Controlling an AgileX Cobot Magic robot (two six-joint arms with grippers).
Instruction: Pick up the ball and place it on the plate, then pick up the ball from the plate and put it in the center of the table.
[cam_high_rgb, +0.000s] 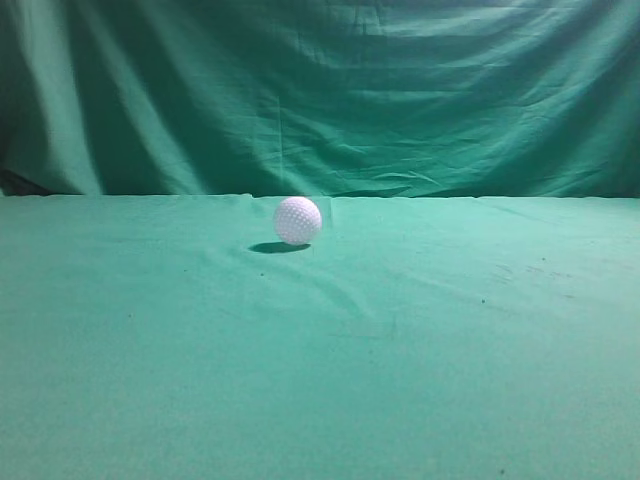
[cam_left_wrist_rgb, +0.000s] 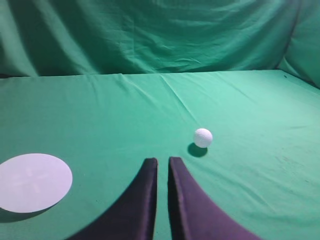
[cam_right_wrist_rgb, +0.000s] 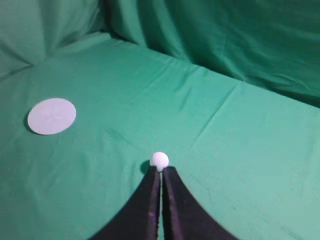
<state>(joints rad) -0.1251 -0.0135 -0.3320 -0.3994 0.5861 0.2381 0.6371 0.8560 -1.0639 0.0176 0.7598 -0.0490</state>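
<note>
The white dimpled ball (cam_high_rgb: 298, 220) rests on the green cloth table (cam_high_rgb: 420, 360), a little left of the middle, with nothing holding it. It also shows in the left wrist view (cam_left_wrist_rgb: 202, 137) and the right wrist view (cam_right_wrist_rgb: 159, 160). A flat white round plate (cam_left_wrist_rgb: 32, 182) lies on the cloth to the left, empty, and shows in the right wrist view too (cam_right_wrist_rgb: 51, 116). My left gripper (cam_left_wrist_rgb: 163, 160) is shut and empty, short of the ball and to its left. My right gripper (cam_right_wrist_rgb: 161, 169) is shut and empty, with the ball in line just past its tips. Neither gripper shows in the exterior view.
A darker green curtain (cam_high_rgb: 320, 90) hangs behind the table's far edge. The cloth has slight wrinkles around the ball.
</note>
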